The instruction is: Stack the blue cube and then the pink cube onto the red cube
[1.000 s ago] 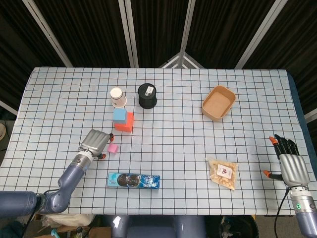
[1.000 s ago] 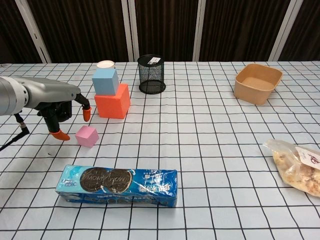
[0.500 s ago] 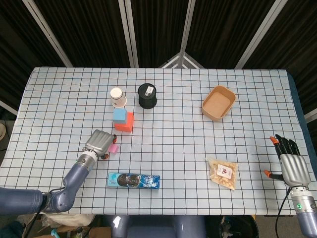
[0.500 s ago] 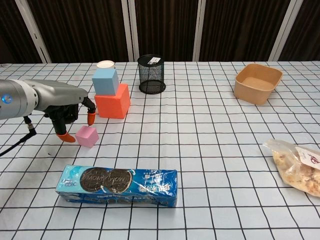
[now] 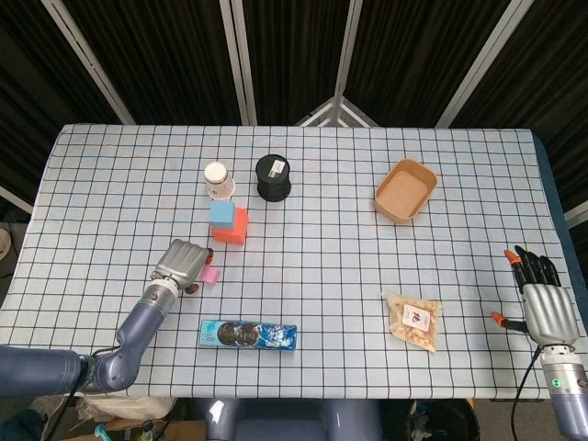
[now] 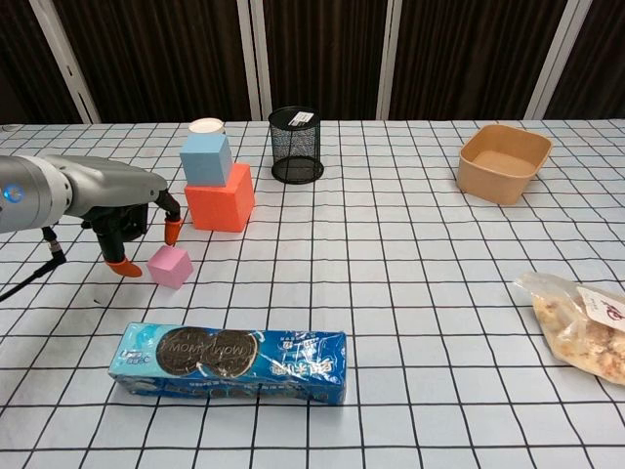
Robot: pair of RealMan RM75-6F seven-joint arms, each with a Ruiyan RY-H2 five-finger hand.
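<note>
The blue cube (image 5: 220,214) (image 6: 206,158) sits on top of the red cube (image 5: 234,227) (image 6: 221,197) left of the table's middle. A small pink cube (image 5: 210,275) (image 6: 169,266) lies on the cloth in front of them. My left hand (image 5: 180,264) (image 6: 125,217) hovers just left of the pink cube, fingers spread with orange tips pointing down, holding nothing. At the table's far right edge my right hand (image 5: 536,299) hovers with fingers apart and empty; the chest view does not show it.
A white paper cup (image 5: 217,178) and a black mesh pen holder (image 5: 274,177) stand behind the cubes. A blue cookie package (image 5: 248,334) lies near the front edge. A brown bowl (image 5: 405,190) sits at the back right, a snack bag (image 5: 412,320) at the front right.
My left hand drifted slightly toward the pink cube, then eased back a little to the left. The cubes have not moved. The right hand shifted slightly up.
</note>
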